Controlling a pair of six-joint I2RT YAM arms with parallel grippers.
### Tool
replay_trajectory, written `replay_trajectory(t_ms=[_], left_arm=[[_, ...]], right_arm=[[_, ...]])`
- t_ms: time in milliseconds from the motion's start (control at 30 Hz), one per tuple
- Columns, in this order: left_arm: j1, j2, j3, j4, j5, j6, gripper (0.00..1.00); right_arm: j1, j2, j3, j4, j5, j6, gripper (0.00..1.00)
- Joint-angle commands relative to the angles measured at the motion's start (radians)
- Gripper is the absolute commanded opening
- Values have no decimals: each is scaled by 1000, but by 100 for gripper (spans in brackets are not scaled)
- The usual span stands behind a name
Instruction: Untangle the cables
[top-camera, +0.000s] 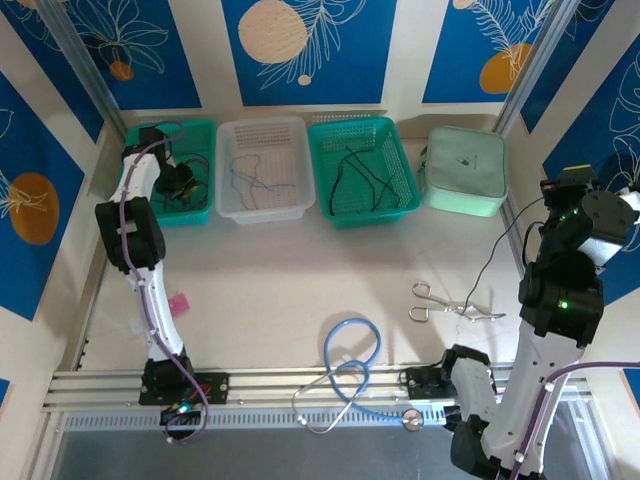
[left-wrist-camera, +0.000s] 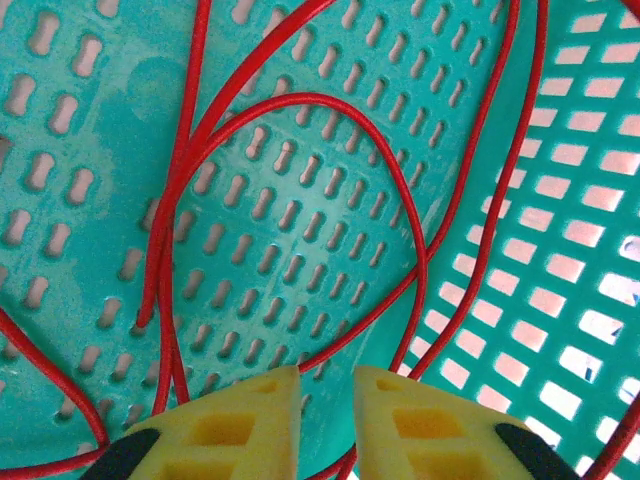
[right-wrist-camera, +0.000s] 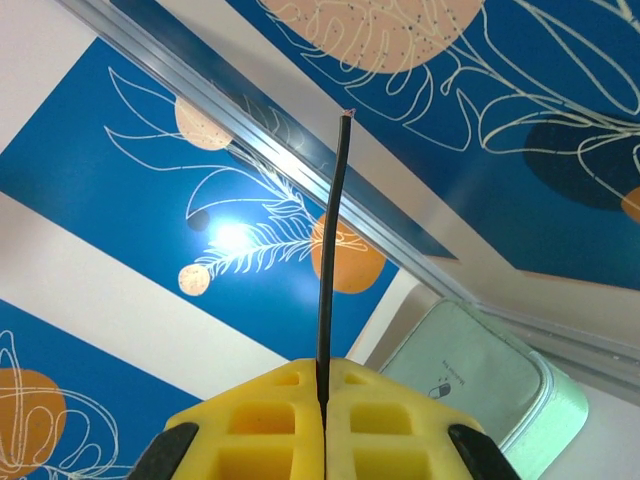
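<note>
- Step in hand, as I judge it: sorting the cables out by colour, each arm working on one wire.
- The left gripper (left-wrist-camera: 327, 385) is down inside the left teal basket (top-camera: 170, 124), at about 10 o'clock on the table (top-camera: 300, 290). Its yellow fingers stand a little apart, with nothing pinched between the tips.
- The red cable (left-wrist-camera: 400, 200) lies on that basket's floor just ahead of the fingers. It lies in several overlapping loops that cross each other towards 11 o'clock in the left wrist view. One strand runs under the gap between the fingers.
- The right gripper (right-wrist-camera: 322, 375) is raised at about 3 o'clock, its fingers pressed together on the black cable (right-wrist-camera: 330, 250). A short end stands straight up out of the fingers.
- In the top view the slack of that cable (top-camera: 492, 262) trails down towards the table.
- The blue cable (top-camera: 255, 180) lies in the white basket (top-camera: 262, 125) at 12 o'clock. A second black cable (top-camera: 365, 180) lies in the right teal basket (top-camera: 350, 122) at 1 o'clock.
- Next move, in my judgement:
  - The left arm either backs out of the basket or closes on a single red strand, chosen away from the crossing so the loops are not drawn tight.
  - The right arm keeps its black cable up at the right and must lift high enough that the trailing slack snags nothing.
</note>
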Motion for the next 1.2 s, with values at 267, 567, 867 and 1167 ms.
replay_trajectory(t_ms=[267,567,867,1167], left_arm=[[17,-156,-13,81,-50,-39,65],[12,-374,-24,115,-344,32,88],[-62,-703,-325,294,-205,94,90],[-335,-1003,-665,393,-230,92,91]], right_arm=[[-2,-6,55,2,-80,-18,0],[9,8,95,24,-162,-42,0],[108,176,240,71,-359,-71,0],[453,434,502,112,-273,-318,0]])
